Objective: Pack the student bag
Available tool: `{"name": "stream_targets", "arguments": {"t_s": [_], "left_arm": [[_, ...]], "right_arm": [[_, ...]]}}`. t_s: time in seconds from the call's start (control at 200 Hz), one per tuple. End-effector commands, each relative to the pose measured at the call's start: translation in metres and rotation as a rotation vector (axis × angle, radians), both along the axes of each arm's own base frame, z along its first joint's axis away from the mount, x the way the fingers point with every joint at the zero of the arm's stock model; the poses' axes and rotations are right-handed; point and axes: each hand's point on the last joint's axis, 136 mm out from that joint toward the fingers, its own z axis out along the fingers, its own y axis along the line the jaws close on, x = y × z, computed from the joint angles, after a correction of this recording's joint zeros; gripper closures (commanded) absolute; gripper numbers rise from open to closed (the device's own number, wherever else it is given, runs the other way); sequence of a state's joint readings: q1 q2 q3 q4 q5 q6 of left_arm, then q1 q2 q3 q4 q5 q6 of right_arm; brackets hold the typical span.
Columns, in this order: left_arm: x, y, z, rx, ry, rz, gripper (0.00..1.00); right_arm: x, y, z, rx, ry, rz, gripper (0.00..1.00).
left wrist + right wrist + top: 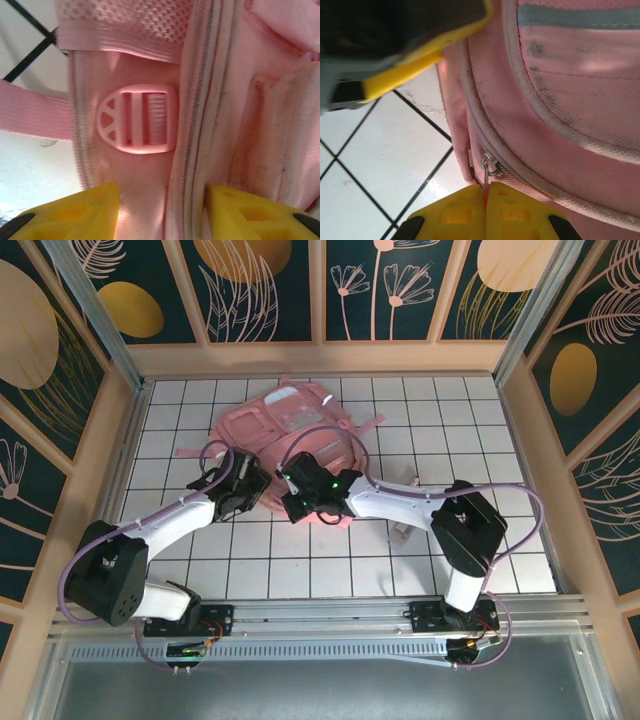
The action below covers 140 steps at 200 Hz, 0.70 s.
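The student bag [300, 425], soft and pink, lies flat on the tiled table toward the back middle. My left gripper [250, 490] sits at the bag's near left edge. In the left wrist view its yellow fingers [85, 212] are closing on a fold of pink fabric with a zip seam [195, 165], just below a pink plastic strap buckle [137, 125]. My right gripper [300, 502] is at the bag's near edge, right beside the left one. In the right wrist view it [485, 192] is shut on the small metal zipper pull [490, 167] at the end of the bag's zip.
Loose pink straps [195, 452] trail onto the tiles at the bag's left, and more [375, 422] at its right. A small pale object [400, 533] lies on the table under the right arm. Wooden walls enclose the table; a metal rail [320, 612] runs along the near edge.
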<state>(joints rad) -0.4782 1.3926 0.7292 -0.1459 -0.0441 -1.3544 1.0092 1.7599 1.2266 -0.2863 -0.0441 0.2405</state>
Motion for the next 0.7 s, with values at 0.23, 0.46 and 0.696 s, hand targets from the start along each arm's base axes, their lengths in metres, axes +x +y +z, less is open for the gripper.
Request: {"name": "stream_targets", "arguments": {"t_s": [0.23,0.46,0.696], "left_arm": [[0.013,0.004,-0.002,0.031,-0.047,0.081,0.78],[0.017,0.018,0.007,0.156,-0.055,0.05,1.0],[0.018,0.056,0.032,0.198,-0.05,0.008,1.0]], "right_arm": [[-0.017,0.02,0.044,0.178,0.026,0.127,1.0],[-0.011,-0.001,0.039,0.116,-0.003,0.078,1.0],[0.018,-0.061,0.015,-0.054,-0.074,-0.043,1.0]]}}
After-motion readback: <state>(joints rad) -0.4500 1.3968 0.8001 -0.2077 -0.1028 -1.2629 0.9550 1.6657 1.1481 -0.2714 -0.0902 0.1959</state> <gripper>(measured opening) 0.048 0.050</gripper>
